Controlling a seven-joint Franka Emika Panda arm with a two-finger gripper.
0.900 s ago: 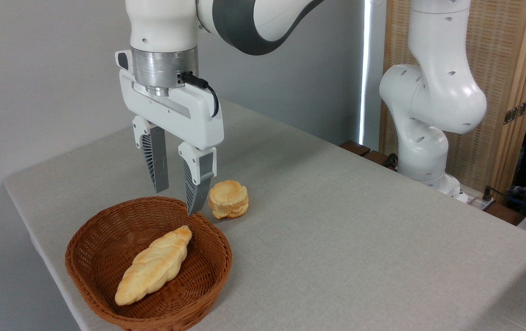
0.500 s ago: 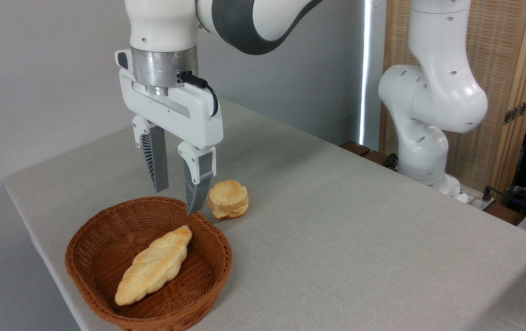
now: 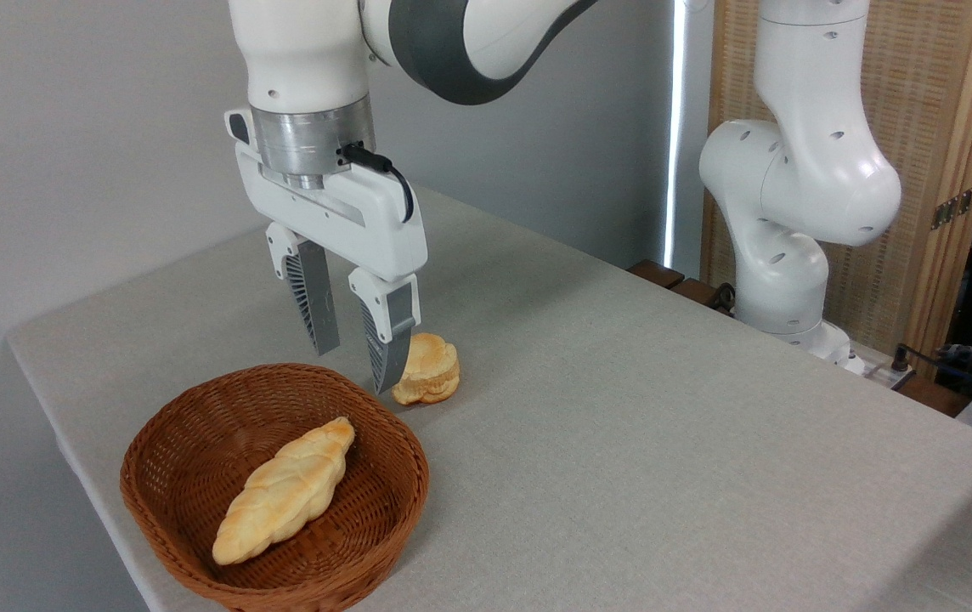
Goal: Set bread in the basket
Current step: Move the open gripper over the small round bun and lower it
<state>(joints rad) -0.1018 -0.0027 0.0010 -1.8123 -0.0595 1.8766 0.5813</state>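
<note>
Risk: near fingertip clipping wicker basket (image 3: pixel 197 510) rim or nudging flower-edged bun (image 3: pixel 428 369) sideways if descent off-centre. Gripper (image 3: pixel 356 371) pointing straight down, jaws apart, empty, well above table (image 3: pixel 664 442). Bun on cloth at basket's 1 o'clock, partly hidden behind right finger. Braided loaf (image 3: pixel 286 489) already in basket.

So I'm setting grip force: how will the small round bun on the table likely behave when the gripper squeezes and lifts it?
The bun looks puffy and layered, so it probably dents under a hard squeeze. It seems light for its size. Its flat top and base suggest it sits steady rather than rolls, though its lobed sides may slip between the open gripper fingers.
</note>
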